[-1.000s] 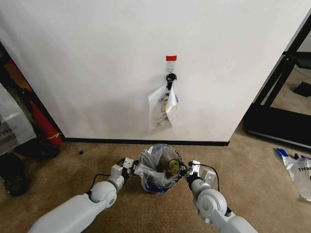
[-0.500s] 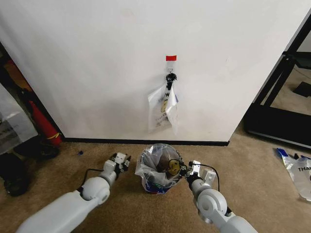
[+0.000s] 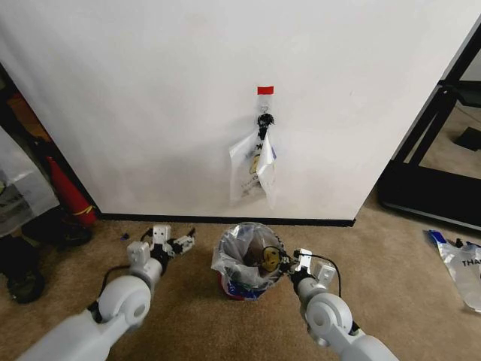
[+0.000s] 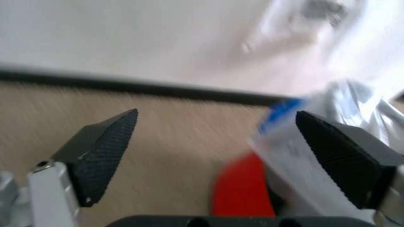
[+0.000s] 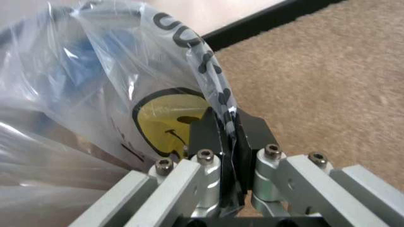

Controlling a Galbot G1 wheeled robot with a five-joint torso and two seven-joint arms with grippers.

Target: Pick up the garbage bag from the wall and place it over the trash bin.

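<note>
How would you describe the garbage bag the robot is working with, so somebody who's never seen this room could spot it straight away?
Find the white wall with its black baseboard; on the carpet just before it stands the small trash bin. The garbage bag is the see-through plastic draped over that bin, its yellow smiley side pinched by the right gripper. Unlike the bunched bags on the hook and the flat bag on the carpet, it is spread open.

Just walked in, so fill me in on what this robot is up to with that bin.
The robot is lining the trash bin by the wall with the garbage bag. The bag already sits in and over the bin. The right tool is shut on the bag's edge at the bin's right side. The left tool is open, off to the bin's left above the carpet, holding nothing.
</note>
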